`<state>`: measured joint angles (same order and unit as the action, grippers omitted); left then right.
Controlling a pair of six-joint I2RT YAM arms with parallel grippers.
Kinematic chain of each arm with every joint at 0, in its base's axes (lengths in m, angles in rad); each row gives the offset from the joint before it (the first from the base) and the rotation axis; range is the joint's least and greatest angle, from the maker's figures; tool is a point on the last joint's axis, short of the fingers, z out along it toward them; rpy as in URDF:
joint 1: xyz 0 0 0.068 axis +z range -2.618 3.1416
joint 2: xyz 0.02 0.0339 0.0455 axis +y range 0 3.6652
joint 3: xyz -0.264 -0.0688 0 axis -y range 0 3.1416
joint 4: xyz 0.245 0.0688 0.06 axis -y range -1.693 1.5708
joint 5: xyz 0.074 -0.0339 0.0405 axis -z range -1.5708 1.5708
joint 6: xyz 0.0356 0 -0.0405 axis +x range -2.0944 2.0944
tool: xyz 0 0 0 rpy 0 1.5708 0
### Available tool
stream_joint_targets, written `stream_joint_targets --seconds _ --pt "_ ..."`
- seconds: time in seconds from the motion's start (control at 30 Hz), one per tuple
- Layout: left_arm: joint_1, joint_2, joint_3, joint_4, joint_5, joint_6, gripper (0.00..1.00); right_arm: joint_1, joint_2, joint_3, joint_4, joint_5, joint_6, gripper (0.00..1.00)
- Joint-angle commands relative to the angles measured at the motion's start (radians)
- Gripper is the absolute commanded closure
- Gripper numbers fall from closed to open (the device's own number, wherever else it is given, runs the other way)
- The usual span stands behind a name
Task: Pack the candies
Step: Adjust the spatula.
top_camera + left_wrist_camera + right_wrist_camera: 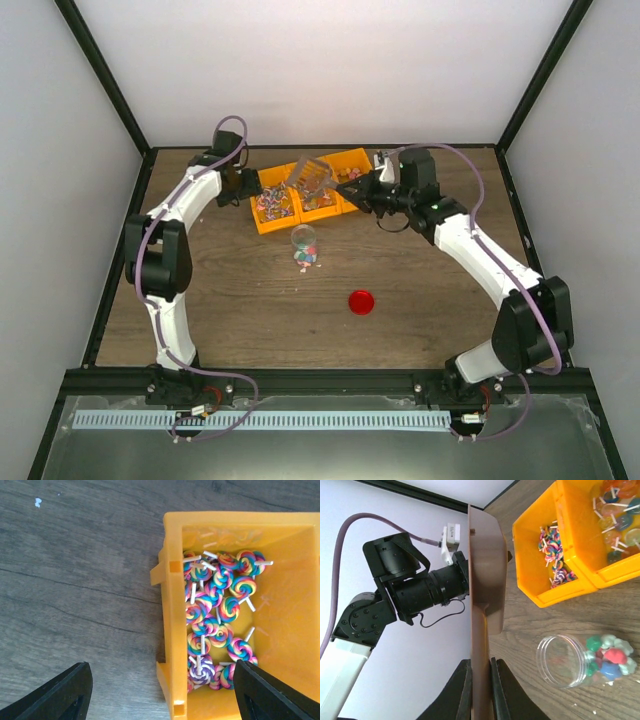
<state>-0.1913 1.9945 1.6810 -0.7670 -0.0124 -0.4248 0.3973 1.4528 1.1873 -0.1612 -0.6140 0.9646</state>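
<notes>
Desk [260,320]: wood grain, white-walled enclosure.
Candies [215,615]: heaped in far yellow bins [172,630]; some inside jar [560,660], standing upright.
Left jaws: released, straddling bin wall, probably to steady it.
Right jaws: clenched on scoop [482,590] handle, ready to ladle.

The left arm [172,325] and the right arm [478,250] wore glossy white shells between bulky black joint housings. A lilac cable [233,122] ran along each, looping free near the wrist. The left gripper [161,680] had matte black, wedge-shaped fingers [57,697]. A white connector block [451,537] sat on the left wrist's black motor housing [395,560], and small screws dotted the joint [362,622] below.
</notes>
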Motion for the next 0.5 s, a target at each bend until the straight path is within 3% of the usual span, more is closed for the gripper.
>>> stream_joint_targets --seconds 0.0,0.3,0.47 --pt "-0.014 -0.024 0.001 0.060 0.005 -0.019 0.20 -0.010 0.010 0.035 0.089 -0.046 0.043 0.99" --pt "-0.017 -0.051 -0.042 0.080 0.067 -0.058 0.19 -0.057 0.019 -0.017 0.143 -0.064 0.074 0.99" --pt "-0.021 -0.025 0.006 0.075 0.123 -0.091 0.18 -0.066 0.032 -0.027 0.127 -0.040 0.077 0.99"
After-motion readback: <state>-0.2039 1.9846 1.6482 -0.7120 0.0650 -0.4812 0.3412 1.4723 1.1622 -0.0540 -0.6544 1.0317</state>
